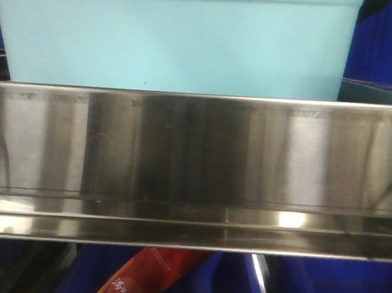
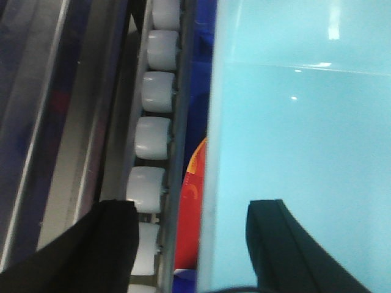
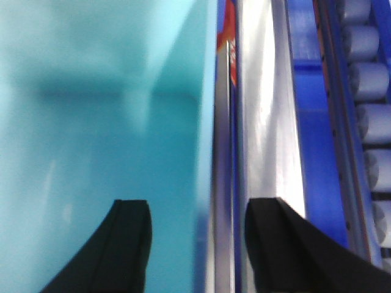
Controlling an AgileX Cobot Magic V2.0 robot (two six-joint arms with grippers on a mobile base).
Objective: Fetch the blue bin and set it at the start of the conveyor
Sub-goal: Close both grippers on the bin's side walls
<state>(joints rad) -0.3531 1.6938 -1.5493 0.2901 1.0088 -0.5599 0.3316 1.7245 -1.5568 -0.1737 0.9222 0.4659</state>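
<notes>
The blue bin (image 1: 177,43) is a pale aqua tub standing on a shelf behind a steel rail, filling the top of the front view. In the left wrist view my left gripper (image 2: 192,207) is open and straddles the bin's left wall (image 2: 208,183). One finger (image 2: 110,238) is outside and the other is inside the bin (image 2: 293,152). In the right wrist view my right gripper (image 3: 198,204) is open and straddles the right wall. Its left finger (image 3: 125,244) is inside the bin (image 3: 91,122) and the other is outside. The conveyor start is out of view.
A shiny stainless-steel shelf rail (image 1: 194,167) runs across in front of the bin. White rollers (image 2: 153,91) run beside the bin on the left, and grey rollers (image 3: 366,79) on the far right. A red packet (image 1: 152,272) lies below. Dark blue crates (image 1: 388,39) stand behind.
</notes>
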